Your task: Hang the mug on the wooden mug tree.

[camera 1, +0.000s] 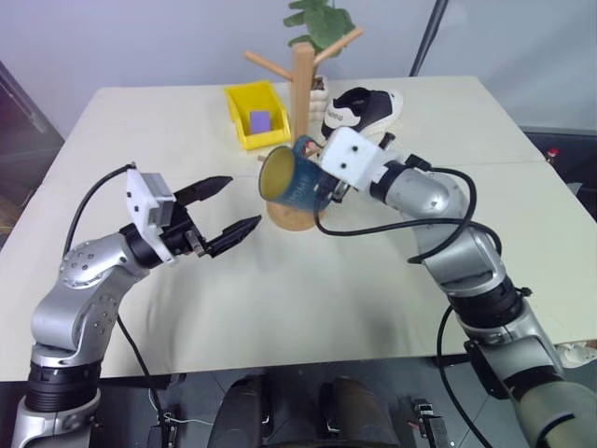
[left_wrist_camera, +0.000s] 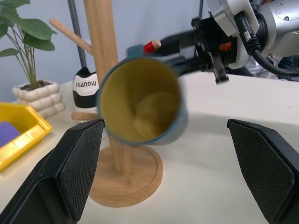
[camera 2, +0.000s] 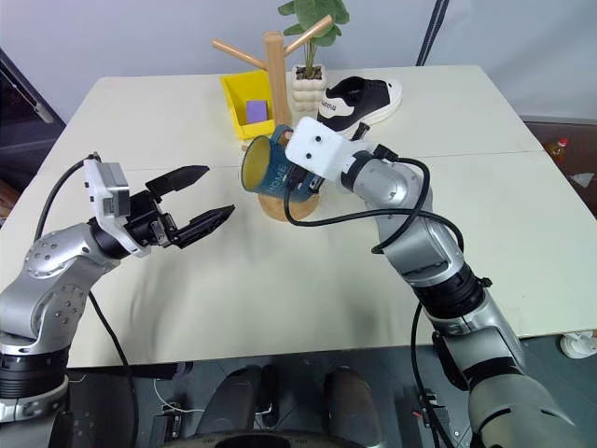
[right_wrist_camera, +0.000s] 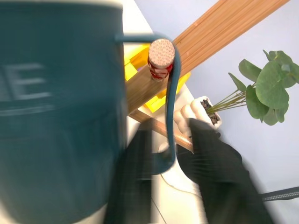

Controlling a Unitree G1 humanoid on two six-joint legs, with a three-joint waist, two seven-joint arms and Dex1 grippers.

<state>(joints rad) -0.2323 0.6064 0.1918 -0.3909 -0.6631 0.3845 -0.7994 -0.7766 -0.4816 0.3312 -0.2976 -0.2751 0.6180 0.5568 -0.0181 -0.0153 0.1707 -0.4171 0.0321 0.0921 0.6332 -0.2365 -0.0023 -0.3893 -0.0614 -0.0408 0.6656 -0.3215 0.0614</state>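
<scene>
The teal mug (camera 1: 289, 177) hangs tilted beside the post of the wooden mug tree (camera 1: 303, 70), its yellowish mouth facing my left arm. In the right wrist view its loop handle (right_wrist_camera: 170, 107) is hooked over a red-tipped peg (right_wrist_camera: 161, 58). My right gripper (right_wrist_camera: 170, 140) reaches in behind the mug, its blurred fingers (right_wrist_camera: 219, 177) standing apart on either side of the handle's lower bend, wider than the handle. My left gripper (camera 1: 241, 203) hovers open a short way left of the mug, pointing at its mouth and holding nothing.
Behind the tree sit a yellow bin (camera 1: 254, 114) holding a purple block (camera 1: 260, 120), a black and white shoe (camera 1: 364, 110) and a potted plant (camera 1: 319, 23). The tree's disc base (camera 1: 294, 217) rests on the cream table (camera 1: 373, 299).
</scene>
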